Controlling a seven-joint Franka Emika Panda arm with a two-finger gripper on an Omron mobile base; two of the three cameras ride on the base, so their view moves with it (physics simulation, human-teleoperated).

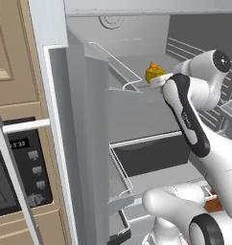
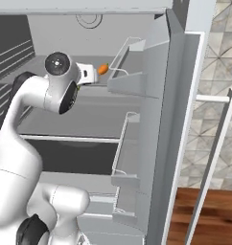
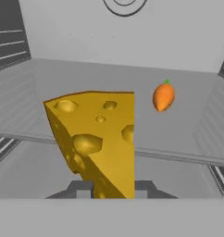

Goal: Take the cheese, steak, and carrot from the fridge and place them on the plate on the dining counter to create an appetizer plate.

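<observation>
Inside the open fridge (image 1: 89,119), the gripper (image 3: 113,190) is clamped narrowly on the cheese (image 3: 97,139), which sits between the two fingers (image 3: 81,190) and stands above the grey shelf (image 3: 178,115). Whether its base touches that shelf cannot be told.

Hand view: the cheese appears as a holed yellow wedge. Its flat cut face stands upright on the right, and its top edge runs to a sharp corner at the upper left, so the wedge tapers leftward and downward toward the fingers. The carrot (image 3: 163,96) lies farther back on the shelf, to the right of the cheese and apart from it. Its long axis is near upright in this view, slightly tilted, green tip at the top and orange point at the bottom.

Left base view: the arm (image 1: 190,115) reaches into the upper compartment. The cheese (image 1: 154,72) is a small yellow lump at the hand's tip, with the carrot (image 1: 152,64) peeking just above it. An oven (image 1: 17,167) stands left of the fridge, and the door shelf (image 1: 118,62) is just left of the cheese.

Right base view: the arm's joint hides the cheese. The carrot (image 2: 103,69) shows just right of the white hand, its long axis slanting up to the right. A wood floor (image 2: 204,215) shows at the lower right.
</observation>
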